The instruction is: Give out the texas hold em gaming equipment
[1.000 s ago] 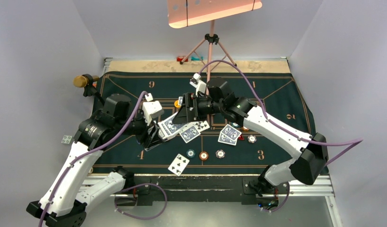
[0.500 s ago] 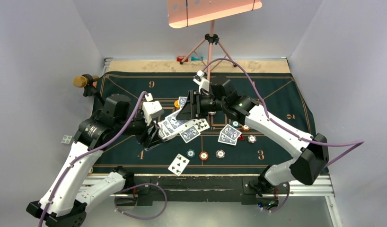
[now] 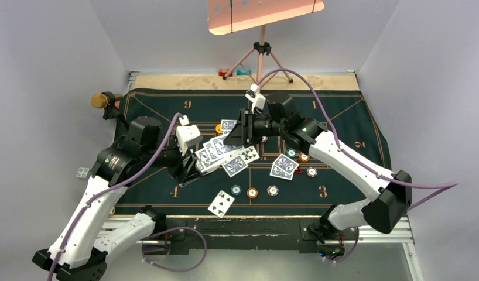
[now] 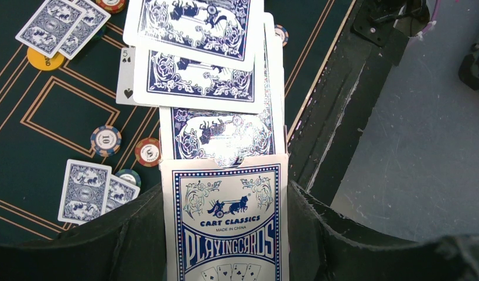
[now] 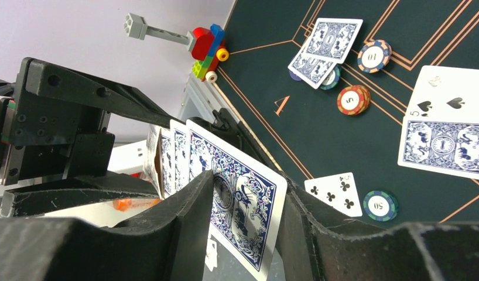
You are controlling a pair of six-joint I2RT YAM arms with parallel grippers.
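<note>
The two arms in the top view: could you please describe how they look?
The left arm and right arm have white tubular links, black joint housings and black bases. A purple cable runs along each. The fingers are matte black.

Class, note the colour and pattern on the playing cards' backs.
Blue ornate scrollwork within a white border on the playing cards; clearest in the left wrist view.

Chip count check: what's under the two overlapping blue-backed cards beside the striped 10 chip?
A teal round chip pokes out from under the two overlapping blue-backed playing cards; anything else beneath is hidden.
</note>
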